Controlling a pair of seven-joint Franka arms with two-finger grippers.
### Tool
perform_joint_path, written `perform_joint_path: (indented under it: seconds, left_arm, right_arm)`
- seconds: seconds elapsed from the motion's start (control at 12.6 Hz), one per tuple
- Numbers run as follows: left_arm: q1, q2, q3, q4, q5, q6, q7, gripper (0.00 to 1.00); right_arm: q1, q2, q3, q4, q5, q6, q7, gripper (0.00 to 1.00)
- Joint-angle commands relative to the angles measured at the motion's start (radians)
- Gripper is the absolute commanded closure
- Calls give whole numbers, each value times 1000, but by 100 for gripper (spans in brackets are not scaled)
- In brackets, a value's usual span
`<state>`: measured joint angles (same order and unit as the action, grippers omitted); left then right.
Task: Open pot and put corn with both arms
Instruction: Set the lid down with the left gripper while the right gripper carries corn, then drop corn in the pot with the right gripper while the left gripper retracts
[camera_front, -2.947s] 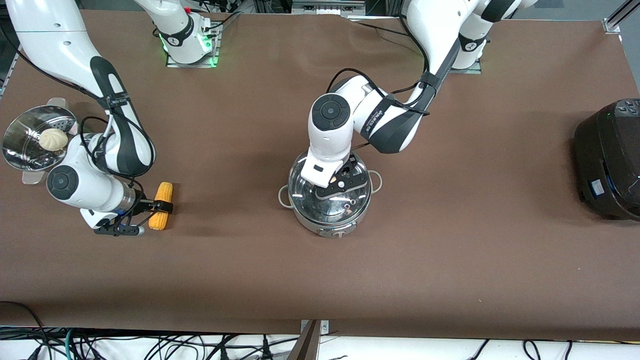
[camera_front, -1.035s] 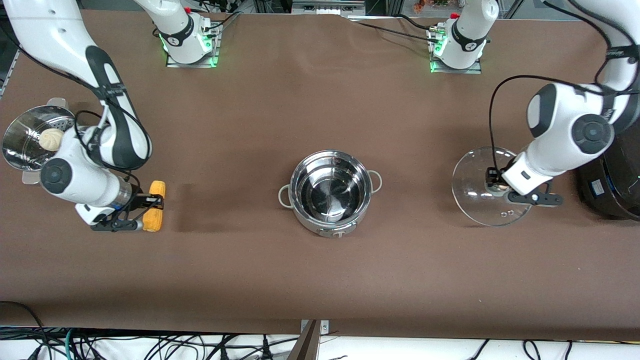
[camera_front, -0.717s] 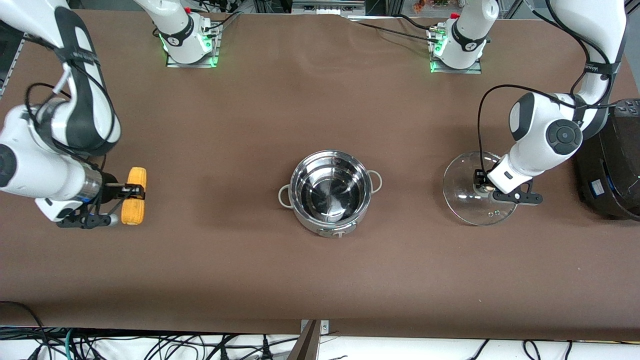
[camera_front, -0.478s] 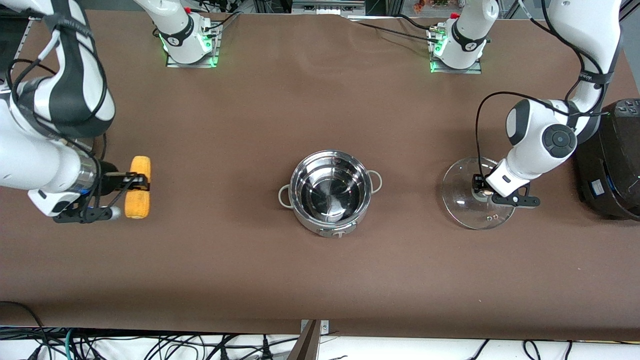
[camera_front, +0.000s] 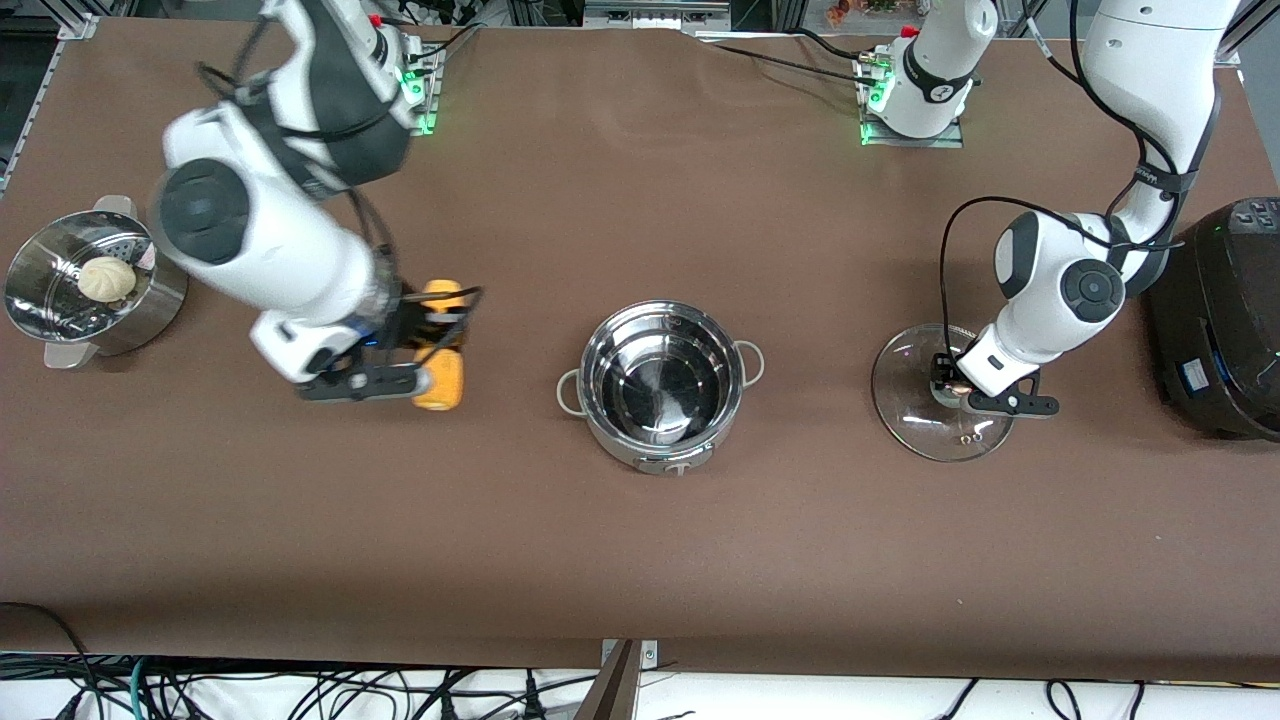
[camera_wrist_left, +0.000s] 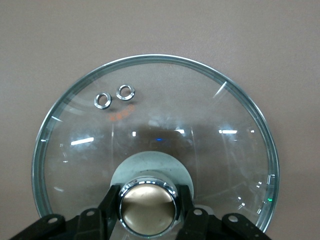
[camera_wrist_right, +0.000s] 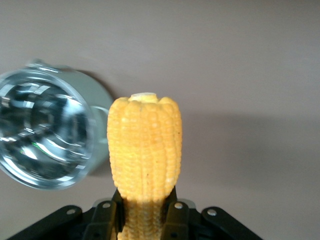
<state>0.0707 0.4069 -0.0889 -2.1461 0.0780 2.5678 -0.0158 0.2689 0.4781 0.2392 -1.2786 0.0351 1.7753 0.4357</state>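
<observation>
Brown table (camera_front: 640, 560): pot (camera_front: 660, 385), steamer basket (camera_front: 70, 290), rice cooker (camera_front: 1215, 320).

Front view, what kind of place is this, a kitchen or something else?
Probably a robotics lab set up as a mock kitchen, not a real one. Two white arms are bolted to a brown-covered table, loose cables hang along its edge, and the cookware, a steel pot and a black rice cooker, stands on bare cloth.
</observation>
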Motion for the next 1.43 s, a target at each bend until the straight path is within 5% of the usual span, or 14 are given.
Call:
perform_joint_path:
  seconds: [0.0,0.4,0.8,1.19,1.35]
  left_arm:
    - [15,-22,-11,3,-12,-4,7,0]
    - [29,-198,-12,78,-9,-257,5,0]
    - [31,-252,-15,513,-11,-858,13,0]
    - [29,-289,-17,588,-38,-948,8,0]
    - [31,-298,-17,589,-44,-949,-1,0]
  right_arm:
    - [79,91,-6,86,6,80,102,96]
    - [200,221,-5,142,6,220,145,96]
    - [256,338,-6,142,3,389,227,96]
    - [272,405,-8,142,-1,446,228,94]
    - [274,422,-8,142,-1,464,230,59]
